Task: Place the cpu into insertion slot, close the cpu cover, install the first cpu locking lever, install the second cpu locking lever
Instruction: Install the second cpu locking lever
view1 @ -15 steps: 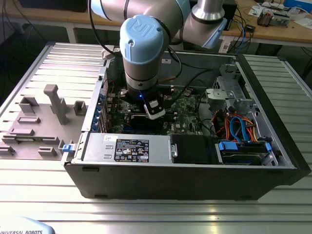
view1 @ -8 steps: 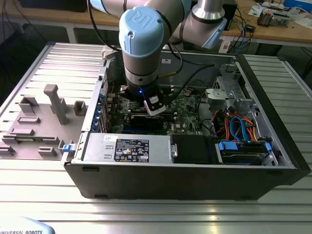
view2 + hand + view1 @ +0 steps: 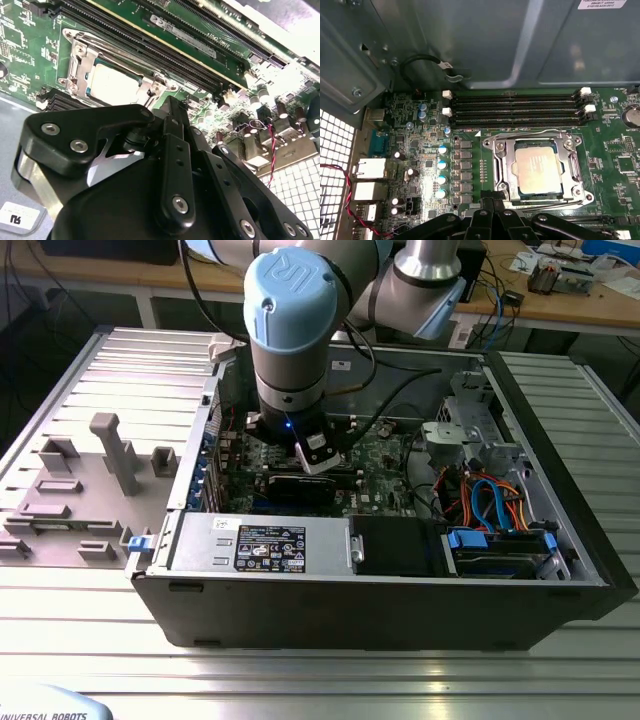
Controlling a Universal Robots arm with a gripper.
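Ribbed grey metal table carries one open dark desktop computer case, lying on its side, green motherboard facing up inside.

Item: arm with pale blue joint cap, reaching down into the case over the motherboard.

Item: black hand, linkages and bolted plates seen in both wrist views. Fingertips pressed together with no gap, nothing between them; tip sits just beside the near edge of the insertion slot.

Item: insertion slot, square socket with shiny silver rim, ringed by green board; also in the second wrist view.

Item: cpu, small flat square chip with silvery-grey top, seated flat inside the slot.

Item: cpu cover, thin silver frame plate with square window, lying down over the chip edges, the chip's top showing through the window.

Item: thin wire lever along the slot side nearest the memory slots.

Item: four long black memory slots, parallel, just beyond the slot.

Item: row of blue-topped capacitors, beside the slot.

Item: grey power supply box with label, along the case's front wall.
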